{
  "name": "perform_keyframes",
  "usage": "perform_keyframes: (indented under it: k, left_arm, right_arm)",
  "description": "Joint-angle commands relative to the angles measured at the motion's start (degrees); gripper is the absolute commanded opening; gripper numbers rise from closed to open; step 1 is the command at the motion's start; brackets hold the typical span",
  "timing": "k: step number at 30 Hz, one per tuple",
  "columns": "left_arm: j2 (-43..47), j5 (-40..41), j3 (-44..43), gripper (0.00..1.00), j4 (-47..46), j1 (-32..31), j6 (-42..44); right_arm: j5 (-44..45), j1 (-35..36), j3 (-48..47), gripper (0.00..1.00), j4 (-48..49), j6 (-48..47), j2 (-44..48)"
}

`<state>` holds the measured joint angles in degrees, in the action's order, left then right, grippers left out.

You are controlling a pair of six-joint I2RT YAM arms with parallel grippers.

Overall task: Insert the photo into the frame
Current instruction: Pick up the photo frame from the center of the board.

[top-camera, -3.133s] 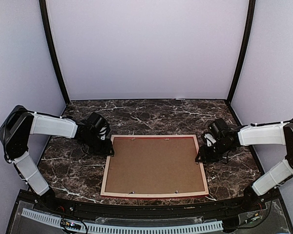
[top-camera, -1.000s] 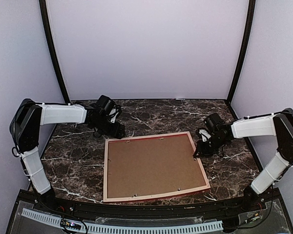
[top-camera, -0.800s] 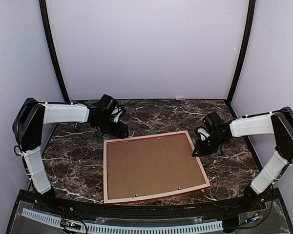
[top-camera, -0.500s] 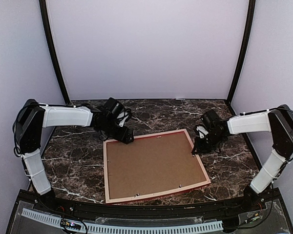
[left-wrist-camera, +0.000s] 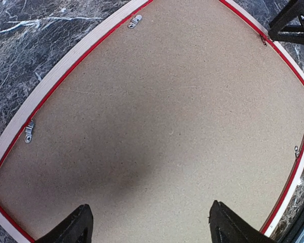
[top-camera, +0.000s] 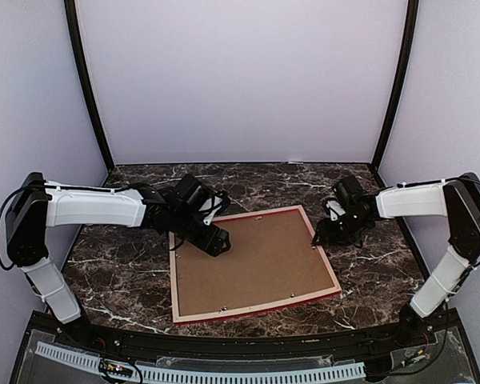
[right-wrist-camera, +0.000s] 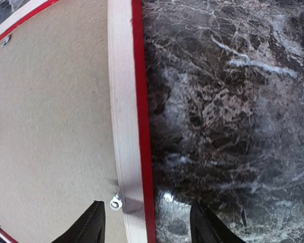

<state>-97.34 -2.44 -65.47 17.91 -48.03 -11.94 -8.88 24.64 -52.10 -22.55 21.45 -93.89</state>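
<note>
Frame (top-camera: 256, 307) face-down, skewed; left gripper (top-camera: 218, 246) over backing board (top-camera: 264, 260), right gripper (top-camera: 319, 239) at far-right rail, contact unclear.

i look down on a dark marble counter (top-camera: 120, 272) veined in white. a plain brown backing board (top-camera: 260, 260) lies flat, turned askew to the counter's near edge, with small silver clips (left-wrist-camera: 135, 21) along its edges. pale lilac walls (top-camera: 240, 80) close three sides, with black posts (top-camera: 88, 88) at the far corners.

frame (top-camera: 264, 264) at centre, left pincer (top-camera: 216, 244) over far-left part, right pincer (top-camera: 320, 238) astride far-right rail, room behind twd back wall (top-camera: 240, 80)
</note>
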Motion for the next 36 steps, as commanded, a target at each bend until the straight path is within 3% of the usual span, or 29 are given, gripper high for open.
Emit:
perform_keyframes:
  k: [1,7,13,23,29,36]
  left_arm:
    - [3.88,1.33,1.21,0.82,-0.87,-0.20,-0.29]
    - [5.05,1.76,1.58,0.82,-0.34,-0.22,0.40]
    - [7.36,1.34,3.11,0.82,-2.42,-0.33,0.36]
    - [8.23,-0.63,4.99,0.82,-5.05,-2.76,1.62]
    - [6.40,1.26,3.34,0.82,-6.52,-8.99,6.45]
    - [2.19,9.45,-1.31,0.84,-4.43,-20.08,14.96]
  right_arm:
    - [-0.50,1.38,5.39,0.59,-0.32,2.72,7.29]
    - [0.55,4.19,12.53,0.59,-0.96,6.27,13.89]
    - [1.54,5.77,16.97,0.50,0.53,7.77,15.30]
    - [5.77,7.44,15.31,0.16,-0.33,8.82,13.08]
    - [4.62,7.43,9.19,0.00,-4.41,9.92,12.57]
    - [1.01,7.26,-0.13,0.00,-11.67,8.96,12.42]
